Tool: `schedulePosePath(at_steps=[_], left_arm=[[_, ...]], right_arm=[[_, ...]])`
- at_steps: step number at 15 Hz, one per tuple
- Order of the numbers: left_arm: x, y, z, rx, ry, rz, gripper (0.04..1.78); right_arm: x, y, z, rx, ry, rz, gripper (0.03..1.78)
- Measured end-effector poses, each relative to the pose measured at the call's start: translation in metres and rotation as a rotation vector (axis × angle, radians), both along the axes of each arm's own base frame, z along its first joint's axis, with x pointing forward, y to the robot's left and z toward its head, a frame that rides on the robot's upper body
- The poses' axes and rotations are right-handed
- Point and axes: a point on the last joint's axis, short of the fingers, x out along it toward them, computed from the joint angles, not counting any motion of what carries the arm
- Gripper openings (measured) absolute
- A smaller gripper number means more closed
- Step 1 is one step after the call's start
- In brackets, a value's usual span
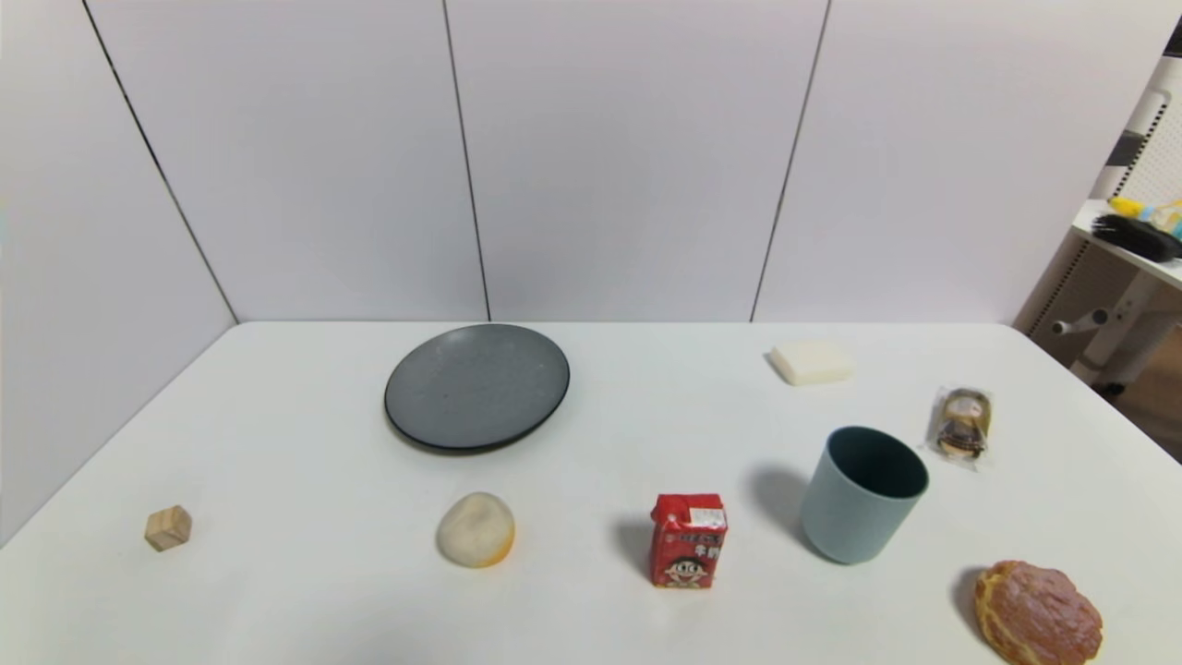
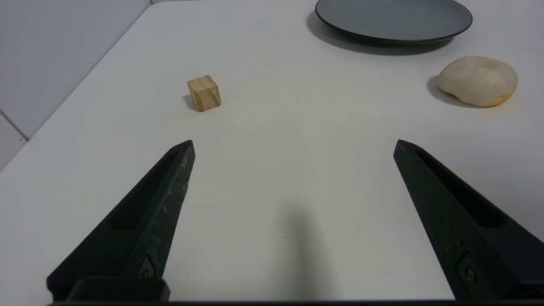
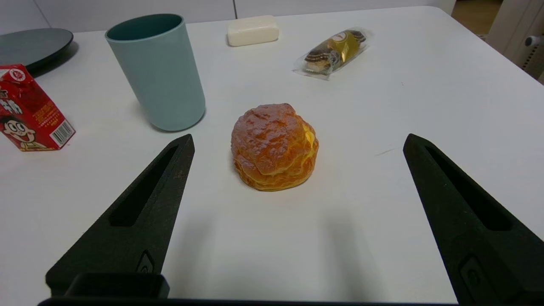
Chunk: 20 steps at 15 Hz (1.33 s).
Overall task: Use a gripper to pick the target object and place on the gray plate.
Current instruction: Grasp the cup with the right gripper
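The blue-green cup [image 1: 862, 495] stands upright on the white table at the right front, right of the red milk carton [image 1: 688, 539]; it also shows in the right wrist view [image 3: 158, 72]. The gray plate [image 1: 476, 385] lies empty at the back left of centre, and shows in the left wrist view [image 2: 393, 19] and the right wrist view [image 3: 34, 44]. Neither gripper shows in the head view. My left gripper [image 2: 293, 144] is open and empty above bare table near the front left. My right gripper [image 3: 297, 140] is open and empty just in front of a brown bun [image 3: 274, 146], with the cup farther off.
A wooden cube [image 1: 168, 528] sits at the front left, a pale round bun [image 1: 476, 528] in front of the plate, a white soap bar [image 1: 812, 361] at the back right, a wrapped snack [image 1: 963, 423] at the right, and the brown bun [image 1: 1037, 612] at the front right corner.
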Motion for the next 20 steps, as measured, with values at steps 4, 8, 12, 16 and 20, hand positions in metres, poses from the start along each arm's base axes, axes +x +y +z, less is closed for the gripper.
schedulePosePath(at_steps=[4, 8, 12, 16, 20], left_arm=[[0.0, 0.0, 0.0, 0.0, 0.0, 0.0, 1.69], [0.0, 0.0, 0.0, 0.0, 0.0, 0.0, 1.69], [0.0, 0.0, 0.0, 0.0, 0.0, 0.0, 1.69], [0.0, 0.0, 0.0, 0.0, 0.0, 0.0, 1.69], [0.0, 0.0, 0.0, -0.001, 0.0, 0.0, 1.69]], right_arm=[[0.0, 0.0, 0.0, -0.001, 0.004, 0.0, 1.7], [0.0, 0.0, 0.009, -0.002, 0.015, 0.004, 1.7], [0.001, 0.0, 0.062, -0.003, -0.009, 0.023, 1.7], [0.021, 0.001, 0.136, -0.009, -0.015, 0.077, 1.7], [0.066, 0.008, 0.216, -0.003, -0.038, 0.191, 1.7]])
